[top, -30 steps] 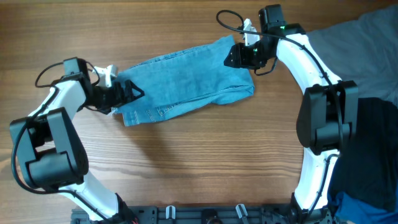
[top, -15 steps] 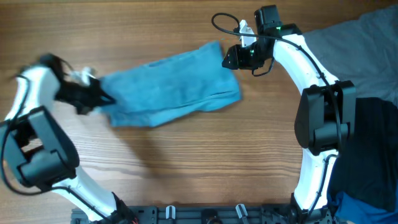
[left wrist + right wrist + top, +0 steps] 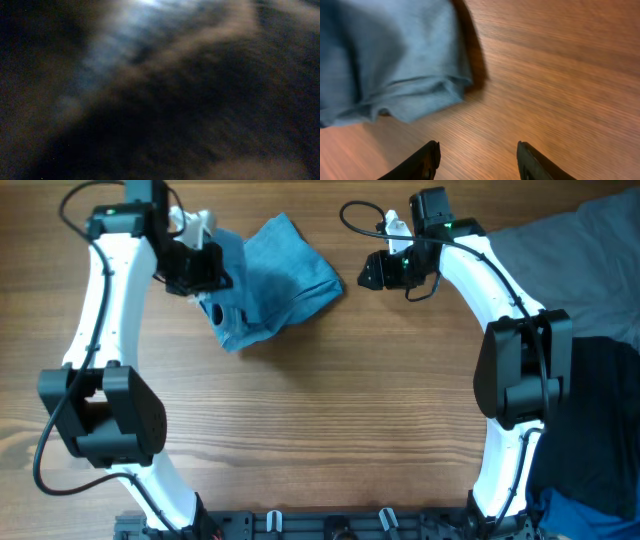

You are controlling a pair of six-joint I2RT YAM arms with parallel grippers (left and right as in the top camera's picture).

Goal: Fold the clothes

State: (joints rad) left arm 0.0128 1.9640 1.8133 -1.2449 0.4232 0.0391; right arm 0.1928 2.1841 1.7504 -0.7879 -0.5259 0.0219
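Jeans [image 3: 275,275] of light blue denim lie bunched in a heap at the far left-centre of the wooden table [image 3: 300,420] in the overhead view. The left gripper [image 3: 205,272] sits at the heap's left edge, its fingers buried in the cloth and closed on it, with the denim gathered up toward it. The right gripper [image 3: 372,275] hangs just right of the heap, apart from it, over bare wood. A grey garment [image 3: 585,235] covers the table's far right corner, with a black garment [image 3: 605,395] nearer and a dark blue garment [image 3: 590,515] cut off by the frame's lower right corner. The left wrist view is dark and smeared, with only a pale bluish patch at the top; nothing in it can be made out. In the right wrist view the right gripper [image 3: 477,160] stands half open and empty, both dark fingertips [image 3: 427,159] above the wood grain, and the jeans [image 3: 385,60] fill the upper left, a rolled edge facing the fingers.
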